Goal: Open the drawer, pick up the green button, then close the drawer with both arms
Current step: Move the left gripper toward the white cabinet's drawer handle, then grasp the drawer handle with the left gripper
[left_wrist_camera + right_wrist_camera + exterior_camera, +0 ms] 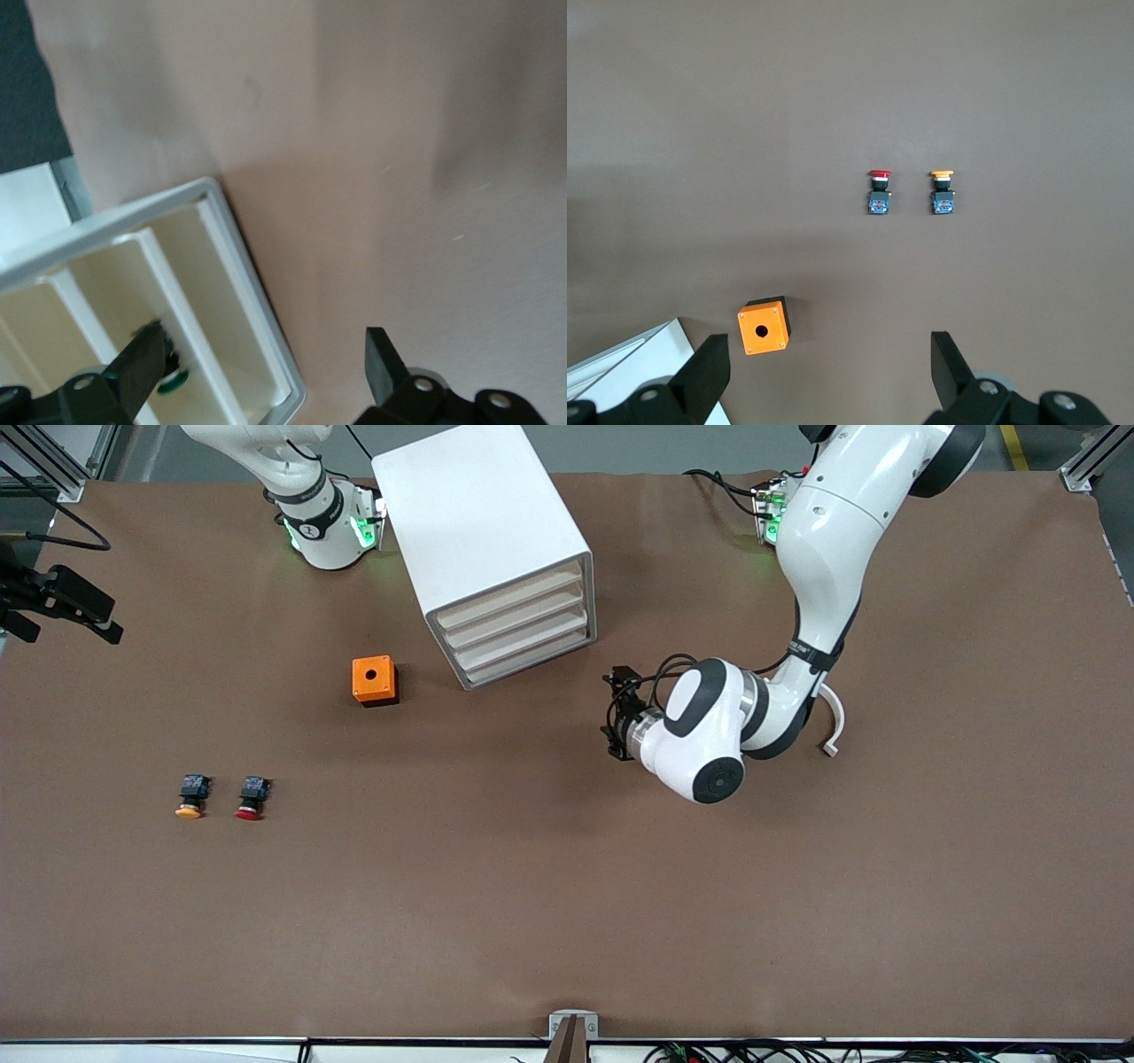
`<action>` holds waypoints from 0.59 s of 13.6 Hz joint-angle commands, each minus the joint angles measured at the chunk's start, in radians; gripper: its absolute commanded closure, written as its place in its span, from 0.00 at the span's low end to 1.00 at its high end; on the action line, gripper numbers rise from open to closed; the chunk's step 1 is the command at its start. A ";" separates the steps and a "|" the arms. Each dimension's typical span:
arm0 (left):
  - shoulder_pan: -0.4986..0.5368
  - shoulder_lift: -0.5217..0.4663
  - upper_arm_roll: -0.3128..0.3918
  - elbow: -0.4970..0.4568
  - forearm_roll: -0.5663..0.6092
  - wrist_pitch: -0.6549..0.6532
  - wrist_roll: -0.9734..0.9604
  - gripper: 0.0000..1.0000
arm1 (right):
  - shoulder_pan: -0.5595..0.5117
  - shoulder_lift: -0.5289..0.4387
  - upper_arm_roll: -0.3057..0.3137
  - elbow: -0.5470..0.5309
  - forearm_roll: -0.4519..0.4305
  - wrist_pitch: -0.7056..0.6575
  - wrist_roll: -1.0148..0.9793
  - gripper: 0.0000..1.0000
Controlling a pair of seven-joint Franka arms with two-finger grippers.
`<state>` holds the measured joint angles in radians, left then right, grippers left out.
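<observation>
Front view: white boxy cabinet (496, 549) near the robots' table edge, its four cream-fronted drawers (523, 631) shut; left gripper (620, 713) just beside them.

Left wrist view: black fingers (142, 359) spread; green-capped button (174, 381) glimpsed inside cabinet.

Right wrist view: right gripper (828, 367) open over orange box (764, 325).

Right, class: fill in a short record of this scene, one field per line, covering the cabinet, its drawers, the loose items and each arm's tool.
cabinet: white cabinet, standing between the two arm bases
drawers: four cream-fronted drawers, all appear shut
orange box: beside the cabinet, toward the right arm's end
buttons: orange-capped button and red-capped button, side by side, nearer the front camera than the box
left tool: open, low beside the drawer fronts
right tool: open, high over the table near the orange box
</observation>
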<state>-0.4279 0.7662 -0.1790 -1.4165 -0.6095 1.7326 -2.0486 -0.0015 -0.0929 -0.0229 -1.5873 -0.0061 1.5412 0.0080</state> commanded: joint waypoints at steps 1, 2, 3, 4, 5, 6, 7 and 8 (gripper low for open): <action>-0.005 0.027 0.006 0.019 -0.097 -0.001 -0.059 0.00 | 0.000 0.016 0.003 0.027 -0.014 -0.007 0.012 0.00; -0.005 0.036 0.007 0.019 -0.128 -0.001 -0.077 0.00 | 0.000 0.016 0.003 0.027 -0.014 -0.007 0.013 0.00; -0.005 0.045 0.007 0.019 -0.142 -0.001 -0.096 0.00 | 0.000 0.016 0.003 0.027 -0.014 -0.007 0.013 0.00; -0.006 0.051 0.007 0.017 -0.153 -0.001 -0.117 0.00 | 0.000 0.016 0.003 0.027 -0.014 -0.007 0.013 0.00; -0.006 0.051 0.007 0.017 -0.162 -0.001 -0.136 0.00 | 0.000 0.016 0.003 0.027 -0.014 -0.007 0.012 0.00; -0.005 0.053 0.007 0.017 -0.182 -0.001 -0.146 0.00 | 0.000 0.016 0.003 0.027 -0.014 -0.007 0.012 0.00; -0.006 0.062 0.007 0.016 -0.206 -0.001 -0.148 0.00 | 0.000 0.016 0.003 0.027 -0.014 -0.007 0.012 0.00; -0.006 0.076 0.007 0.016 -0.228 -0.001 -0.150 0.00 | 0.000 0.016 0.003 0.027 -0.014 -0.007 0.012 0.00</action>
<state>-0.4306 0.8193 -0.1754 -1.4162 -0.7943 1.7327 -2.1774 -0.0015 -0.0925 -0.0229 -1.5873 -0.0062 1.5412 0.0080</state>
